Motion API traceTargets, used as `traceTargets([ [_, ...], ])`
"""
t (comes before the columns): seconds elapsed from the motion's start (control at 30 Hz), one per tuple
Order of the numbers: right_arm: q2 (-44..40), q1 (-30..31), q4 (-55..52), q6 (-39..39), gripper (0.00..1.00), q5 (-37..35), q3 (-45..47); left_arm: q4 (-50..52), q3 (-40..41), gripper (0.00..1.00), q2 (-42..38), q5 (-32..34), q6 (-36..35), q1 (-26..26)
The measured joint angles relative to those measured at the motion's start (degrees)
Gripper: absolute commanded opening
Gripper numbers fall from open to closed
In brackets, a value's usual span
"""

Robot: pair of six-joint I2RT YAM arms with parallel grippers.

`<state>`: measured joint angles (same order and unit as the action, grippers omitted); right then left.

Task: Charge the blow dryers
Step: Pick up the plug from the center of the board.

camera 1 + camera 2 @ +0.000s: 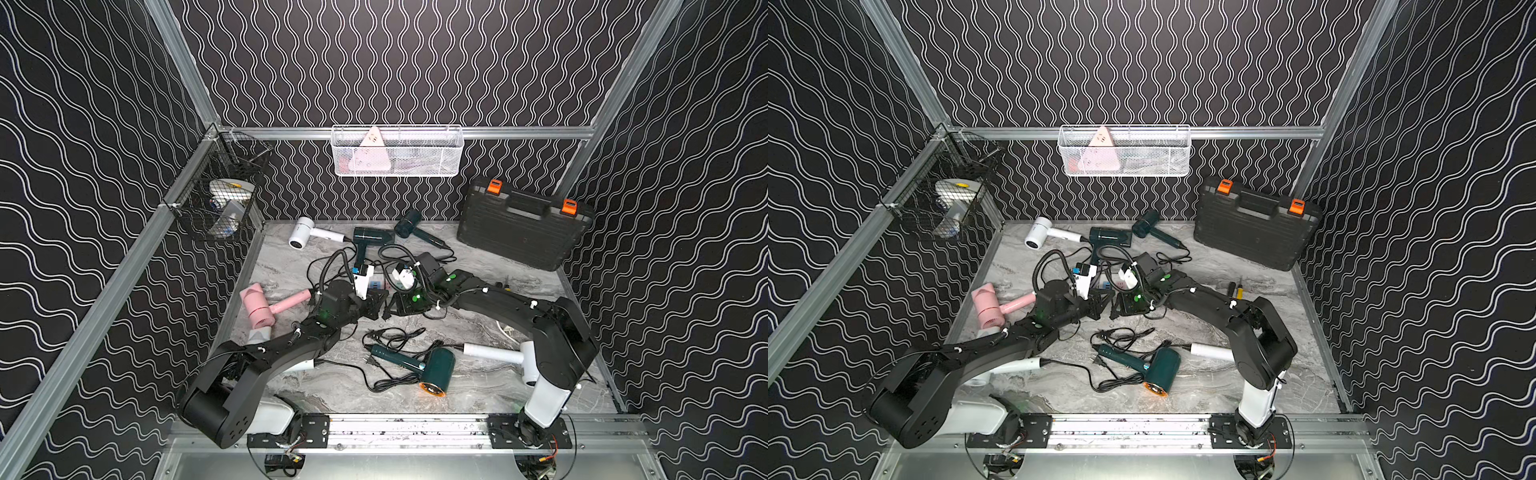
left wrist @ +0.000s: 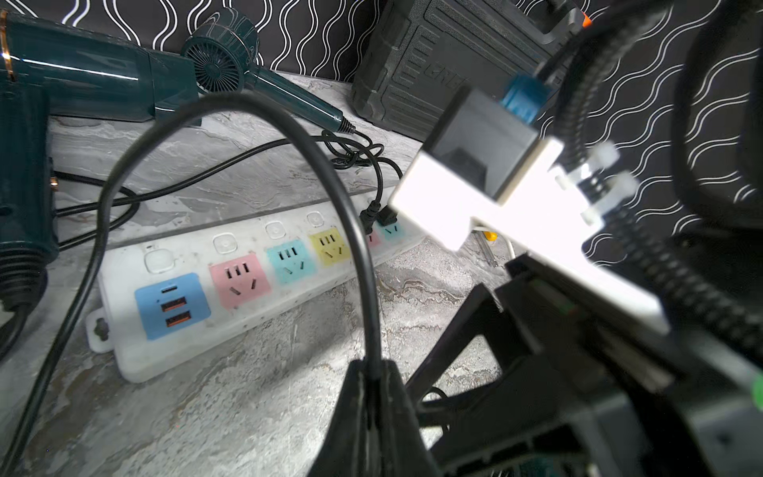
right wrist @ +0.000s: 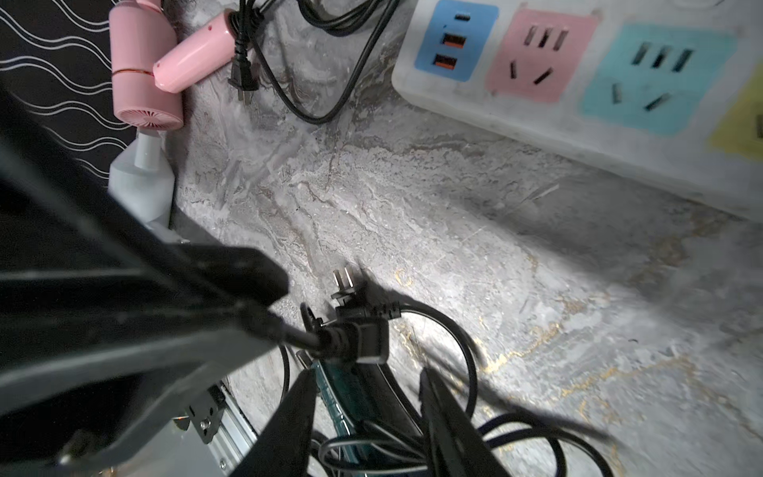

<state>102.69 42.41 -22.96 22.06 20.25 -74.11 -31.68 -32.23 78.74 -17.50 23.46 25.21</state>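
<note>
A power strip (image 2: 247, 285) lay mid-surface. Behind it, three blow dryers (image 1: 372, 239) lined the table's (image 1: 478, 390) back edge; a toolcase (image 1: 519, 232) leaned in the back right corner. A fourth dryer (image 1: 432, 370) lay near the front edge, a fifth dryer (image 1: 266, 303) at the left edge.

Robot test cell: aluminium frame (image 1: 519, 132), wavy-patterned walls (image 1: 395, 62), marble-look tabletop (image 1: 478, 386).

Blow dryers (image 1: 1160, 365) lie scattered on the marble table (image 1: 1208, 386) around the power strip (image 1: 1113, 285).
</note>
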Motion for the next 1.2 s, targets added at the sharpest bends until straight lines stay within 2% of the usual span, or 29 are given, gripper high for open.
traceTargets([
  [0.3, 1.4, 1.6, 4.5, 0.2, 0.4, -2.4, 1.2, 0.0, 0.0, 0.0, 0.1, 0.0, 0.6, 0.0],
  [0.63, 2.3, 2.9, 4.9, 0.0, 0.3, -5.2, 0.3, 0.0, -0.1, 0.0, 0.1, -0.1, 0.9, 0.0],
  [0.73, 2.5, 3.2, 4.9, -0.2, 0.25, -5.9, 0.0, 0.0, -0.1, 0.0, 0.1, -0.2, 0.9, 0.0],
  [0.93, 2.6, 3.7, 5.3, -0.2, 0.06, -6.7, -0.2, 0.3, -0.1, 0.02, 0.1, -0.3, 1.0, 0.0],
  [1.0, 2.6, 3.7, 5.3, -0.2, 0.04, -6.9, -0.2, 0.4, -0.1, 0.13, 0.1, -0.3, 1.1, 0.0],
  [1.2, 2.6, 3.5, 4.4, 0.0, 0.01, -10.0, 0.2, 0.0, 0.1, 0.67, -0.7, 1.5, 2.1, -0.2],
])
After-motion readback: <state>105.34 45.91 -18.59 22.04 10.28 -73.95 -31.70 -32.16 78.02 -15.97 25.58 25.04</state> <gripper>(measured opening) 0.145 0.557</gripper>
